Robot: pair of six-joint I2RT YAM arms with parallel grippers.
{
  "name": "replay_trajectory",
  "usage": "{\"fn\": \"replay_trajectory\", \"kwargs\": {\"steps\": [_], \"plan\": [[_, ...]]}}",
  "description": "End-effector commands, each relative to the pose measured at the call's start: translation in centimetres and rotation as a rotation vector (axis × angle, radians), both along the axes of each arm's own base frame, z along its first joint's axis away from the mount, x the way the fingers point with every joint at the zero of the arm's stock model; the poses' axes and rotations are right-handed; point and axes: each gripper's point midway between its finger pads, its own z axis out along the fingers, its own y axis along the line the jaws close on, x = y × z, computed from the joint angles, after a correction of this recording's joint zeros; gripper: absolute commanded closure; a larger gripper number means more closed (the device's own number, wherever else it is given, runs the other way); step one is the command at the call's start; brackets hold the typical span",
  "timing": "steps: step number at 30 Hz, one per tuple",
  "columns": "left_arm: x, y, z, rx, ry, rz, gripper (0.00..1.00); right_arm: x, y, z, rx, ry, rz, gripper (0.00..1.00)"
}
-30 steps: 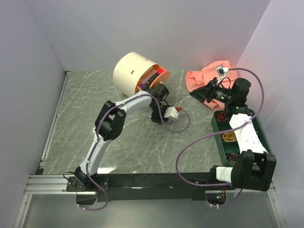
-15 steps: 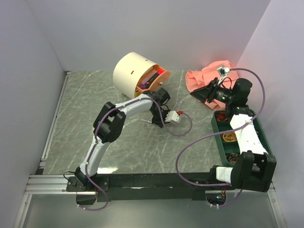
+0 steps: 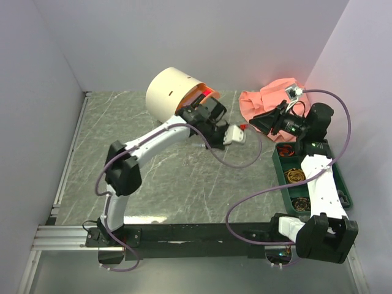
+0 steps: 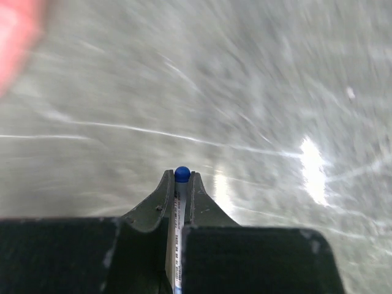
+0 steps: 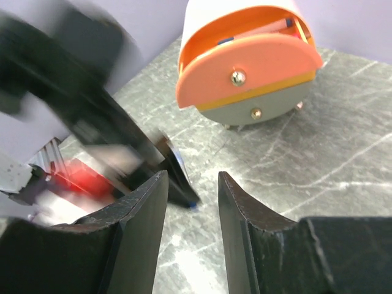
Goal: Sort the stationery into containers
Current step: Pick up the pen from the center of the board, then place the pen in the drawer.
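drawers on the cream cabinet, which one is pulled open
The upper peach-orange drawer: it juts out from the drum with stationery showing inside, while the lower drawer beneath sits pushed in.

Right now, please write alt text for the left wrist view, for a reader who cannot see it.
The left gripper is shut on a thin white pen with a blue tip, held above a grey marbled table that is blurred. A pink-red blur fills the top left corner.
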Motion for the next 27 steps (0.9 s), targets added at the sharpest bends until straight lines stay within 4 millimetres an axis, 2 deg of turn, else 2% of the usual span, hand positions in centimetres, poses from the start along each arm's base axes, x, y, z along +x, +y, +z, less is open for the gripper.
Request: {"fn": "replay_trajectory", "kwargs": {"steps": [1, 2, 7, 10, 13, 16, 18, 21, 27], "plan": [[0.7, -0.4, 11.6, -0.211, -0.138, 0.074, 0.99, -0.6, -0.4, 1.1, -0.039, -0.034, -0.016, 0.54], [0.9, -0.6, 14.4, -0.284, -0.180, 0.099, 0.99, -0.6, -0.5, 1.0, -0.043, -0.031, -0.018, 0.54], [2.2, -0.3, 22.2, -0.453, -0.297, 0.206, 0.99, -0.5, -0.7, 0.6, -0.065, -0.025, -0.025, 0.54], [3.4, 0.0, 25.0, -0.513, -0.364, 0.269, 0.99, -0.3, -0.8, 0.4, -0.065, -0.020, -0.029, 0.54], [6.0, 0.8, 26.0, -0.533, -0.409, 0.370, 0.99, 0.0, -0.8, 0.2, -0.051, -0.002, -0.034, 0.55], [10.3, 2.7, 27.1, -0.576, -0.440, 0.553, 0.99, -0.2, -0.8, 0.1, -0.043, 0.006, -0.040, 0.55], [12.5, 3.8, 26.8, -0.594, -0.402, 0.664, 0.99, -0.3, -0.7, -0.2, -0.038, 0.011, -0.044, 0.55], [14.3, 4.7, 27.1, -0.611, -0.429, 0.742, 0.99, -0.8, -0.7, -0.4, -0.037, 0.011, -0.052, 0.55], [16.8, 5.5, 25.3, -0.598, -0.397, 0.788, 0.99, -1.1, -0.7, -0.6, -0.019, 0.012, -0.073, 0.55]]}}
